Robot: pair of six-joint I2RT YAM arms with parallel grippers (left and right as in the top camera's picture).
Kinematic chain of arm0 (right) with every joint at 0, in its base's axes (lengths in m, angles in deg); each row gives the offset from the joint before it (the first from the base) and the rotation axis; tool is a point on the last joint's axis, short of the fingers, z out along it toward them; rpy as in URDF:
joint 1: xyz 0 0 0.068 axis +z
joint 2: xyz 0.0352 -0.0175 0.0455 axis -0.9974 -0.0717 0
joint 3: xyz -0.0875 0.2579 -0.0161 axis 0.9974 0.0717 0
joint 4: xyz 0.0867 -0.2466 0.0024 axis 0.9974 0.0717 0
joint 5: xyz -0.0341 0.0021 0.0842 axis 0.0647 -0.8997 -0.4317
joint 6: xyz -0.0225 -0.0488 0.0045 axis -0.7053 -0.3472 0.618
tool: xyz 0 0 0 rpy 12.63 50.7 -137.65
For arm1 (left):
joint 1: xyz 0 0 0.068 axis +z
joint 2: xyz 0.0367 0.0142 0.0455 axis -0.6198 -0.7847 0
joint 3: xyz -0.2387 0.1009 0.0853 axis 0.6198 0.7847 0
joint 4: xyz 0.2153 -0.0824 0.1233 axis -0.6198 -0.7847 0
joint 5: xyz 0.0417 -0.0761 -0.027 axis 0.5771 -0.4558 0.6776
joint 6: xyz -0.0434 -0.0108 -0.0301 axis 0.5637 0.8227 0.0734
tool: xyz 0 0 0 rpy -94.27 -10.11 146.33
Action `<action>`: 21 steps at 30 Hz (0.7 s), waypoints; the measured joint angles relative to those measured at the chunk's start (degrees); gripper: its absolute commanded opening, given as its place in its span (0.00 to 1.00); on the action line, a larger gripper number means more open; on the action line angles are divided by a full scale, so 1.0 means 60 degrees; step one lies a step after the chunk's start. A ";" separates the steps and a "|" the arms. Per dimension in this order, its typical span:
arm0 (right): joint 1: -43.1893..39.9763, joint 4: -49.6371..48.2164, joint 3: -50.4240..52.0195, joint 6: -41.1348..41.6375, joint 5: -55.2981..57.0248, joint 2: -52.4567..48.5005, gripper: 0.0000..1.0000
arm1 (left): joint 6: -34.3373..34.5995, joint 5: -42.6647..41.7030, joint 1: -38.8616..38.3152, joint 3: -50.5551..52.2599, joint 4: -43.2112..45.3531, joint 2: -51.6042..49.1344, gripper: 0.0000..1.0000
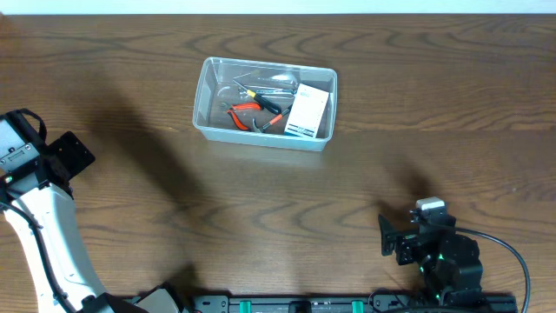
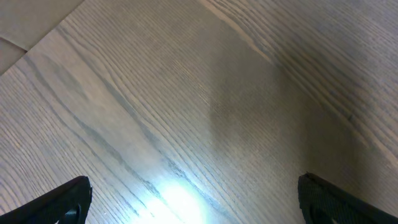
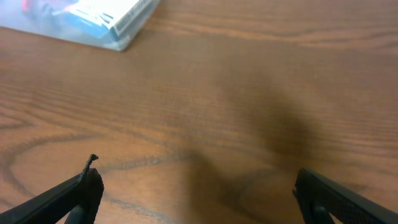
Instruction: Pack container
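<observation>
The clear plastic container (image 1: 208, 96) sits at the upper middle of the table. Inside it lie red-handled pliers (image 1: 246, 110), other small hand tools (image 1: 261, 87) and a blue-and-white box (image 1: 308, 113). A corner of the container with the box also shows in the right wrist view (image 3: 102, 22). My left gripper (image 2: 196, 199) is open and empty over bare wood at the far left edge of the table (image 1: 65, 152). My right gripper (image 3: 199, 193) is open and empty near the front right (image 1: 391, 236), well away from the container.
The brown wooden table (image 1: 391, 156) spans the whole view. The far table edge runs along the top of the overhead view. A black cable (image 1: 512, 252) loops beside the right arm.
</observation>
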 measured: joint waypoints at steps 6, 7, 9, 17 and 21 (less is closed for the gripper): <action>0.0000 -0.0091 0.0262 0.0036 -0.0004 0.0000 0.99 | 0.0000 0.0000 -0.0004 0.0000 0.0000 -0.0004 0.98; 0.0000 -0.0127 0.0270 0.0036 0.0000 0.0000 0.99 | 0.0000 0.0000 0.0000 0.0000 0.0000 -0.0004 0.98; 0.0000 -0.0157 0.0270 0.0036 -0.0004 0.0000 0.99 | 0.0000 0.0000 0.0000 0.0000 0.0000 -0.0004 0.98; 0.0000 -0.0160 0.0270 0.0040 -0.0004 0.0000 0.99 | 0.0000 0.0000 0.0000 0.0000 0.0000 -0.0004 0.98; 0.0000 -0.0160 0.0270 0.0040 0.0000 0.0000 0.99 | 0.0000 0.0000 -0.0004 0.0000 0.0000 -0.0004 0.98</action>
